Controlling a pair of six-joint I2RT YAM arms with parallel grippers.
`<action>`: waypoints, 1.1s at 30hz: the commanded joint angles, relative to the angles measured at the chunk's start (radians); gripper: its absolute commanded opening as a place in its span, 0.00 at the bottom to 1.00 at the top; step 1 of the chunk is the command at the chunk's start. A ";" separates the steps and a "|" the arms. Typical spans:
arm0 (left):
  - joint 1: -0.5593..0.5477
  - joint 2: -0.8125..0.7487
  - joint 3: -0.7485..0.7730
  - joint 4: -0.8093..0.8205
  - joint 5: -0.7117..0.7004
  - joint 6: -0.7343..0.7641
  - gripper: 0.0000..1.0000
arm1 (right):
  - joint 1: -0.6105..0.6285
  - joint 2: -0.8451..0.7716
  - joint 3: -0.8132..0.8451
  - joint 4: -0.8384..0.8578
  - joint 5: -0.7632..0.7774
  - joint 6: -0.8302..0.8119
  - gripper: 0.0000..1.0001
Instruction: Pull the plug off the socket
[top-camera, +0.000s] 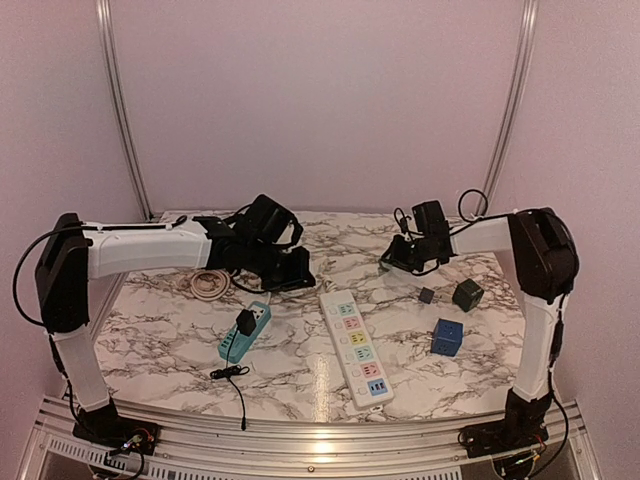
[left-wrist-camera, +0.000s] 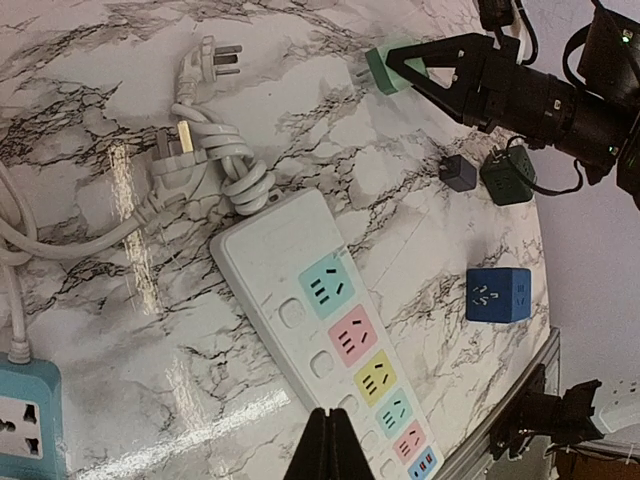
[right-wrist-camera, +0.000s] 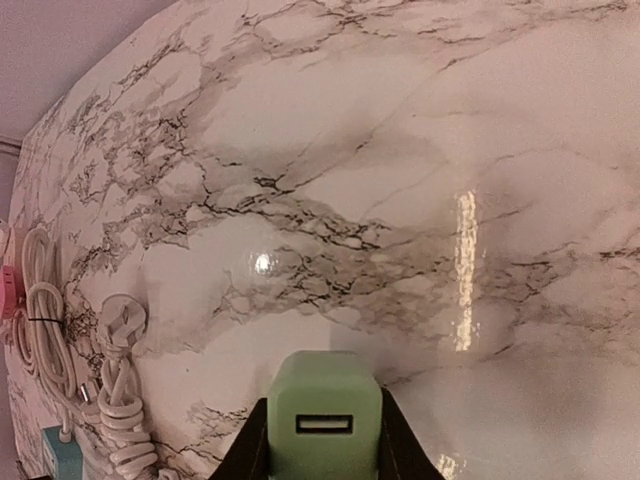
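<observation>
My right gripper (right-wrist-camera: 324, 445) is shut on a pale green USB charger plug (right-wrist-camera: 324, 415) and holds it above the marble at the back right; it also shows in the top view (top-camera: 386, 262) and the left wrist view (left-wrist-camera: 385, 70). The long white socket strip (top-camera: 355, 345) with coloured outlets lies in the middle, with no plug in it. My left gripper (left-wrist-camera: 331, 418) is shut and empty, hovering over this strip (left-wrist-camera: 330, 320). A black plug (top-camera: 245, 322) with a thin black cable sits in a teal socket strip (top-camera: 243, 333) at front left.
The white strip's coiled cord and plug (left-wrist-camera: 200, 165) lie at its far end. A blue cube socket (top-camera: 447, 337), a dark green cube (top-camera: 467, 294) and a small black cube (top-camera: 427, 295) sit at the right. A white cord coil (top-camera: 208, 284) lies under the left arm.
</observation>
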 joint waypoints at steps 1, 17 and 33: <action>0.001 -0.057 -0.070 -0.040 -0.019 0.013 0.00 | -0.021 0.058 0.084 0.025 -0.067 0.004 0.14; 0.022 -0.138 -0.157 -0.030 -0.065 0.028 0.00 | -0.066 0.138 0.117 0.017 -0.113 0.011 0.25; 0.048 -0.195 -0.242 0.006 -0.106 0.022 0.00 | -0.101 0.083 0.070 -0.024 -0.079 -0.034 0.49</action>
